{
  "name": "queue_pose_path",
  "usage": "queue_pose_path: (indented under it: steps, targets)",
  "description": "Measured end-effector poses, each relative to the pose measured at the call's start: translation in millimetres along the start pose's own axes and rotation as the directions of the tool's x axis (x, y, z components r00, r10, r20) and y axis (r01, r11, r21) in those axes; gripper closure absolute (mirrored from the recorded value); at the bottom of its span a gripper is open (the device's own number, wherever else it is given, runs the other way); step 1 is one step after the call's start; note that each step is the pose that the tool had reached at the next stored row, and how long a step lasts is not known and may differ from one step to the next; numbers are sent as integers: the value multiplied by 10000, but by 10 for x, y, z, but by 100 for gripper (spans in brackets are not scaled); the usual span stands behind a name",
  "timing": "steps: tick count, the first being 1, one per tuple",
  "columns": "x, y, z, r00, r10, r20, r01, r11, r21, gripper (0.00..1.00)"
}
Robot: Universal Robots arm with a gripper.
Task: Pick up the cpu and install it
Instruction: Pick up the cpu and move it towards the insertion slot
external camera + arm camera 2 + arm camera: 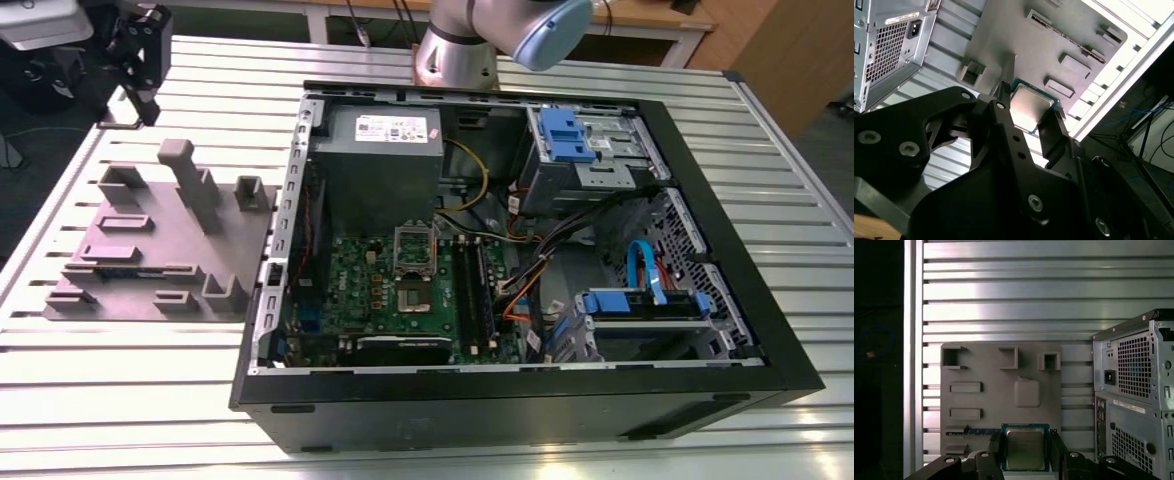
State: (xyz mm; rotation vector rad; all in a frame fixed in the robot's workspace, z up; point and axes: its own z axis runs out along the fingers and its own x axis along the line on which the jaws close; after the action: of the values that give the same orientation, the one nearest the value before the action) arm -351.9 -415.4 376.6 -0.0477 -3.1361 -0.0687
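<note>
The cpu [1025,450] is a small square chip with a shiny silver top and a blue-green rim. It sits between my two black fingers [1056,446], and my gripper [1026,440] is shut on its edges. In the second wrist view the cpu [1030,106] hangs in my gripper [1029,104] well above the grey block tray [1019,45]. In the exterior view my gripper [140,65] is high at the far left, beyond the tray [160,240]. The green motherboard's metal-framed socket [415,268] lies inside the open case.
The open black computer case [534,390] takes up the exterior view's middle and right, with a power supply [380,150], blue drive brackets [567,135] and loose cables. The tray has raised blocks [187,185]. The slatted metal table [120,370] surrounds both. The arm's base [461,50] stands behind the case.
</note>
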Motion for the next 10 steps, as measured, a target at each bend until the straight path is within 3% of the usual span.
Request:
queue_pose_path:
  steps: [10]
  targets:
    - [-240, 8, 0, 10000, 3, -4, -3, 10000, -1, 53]
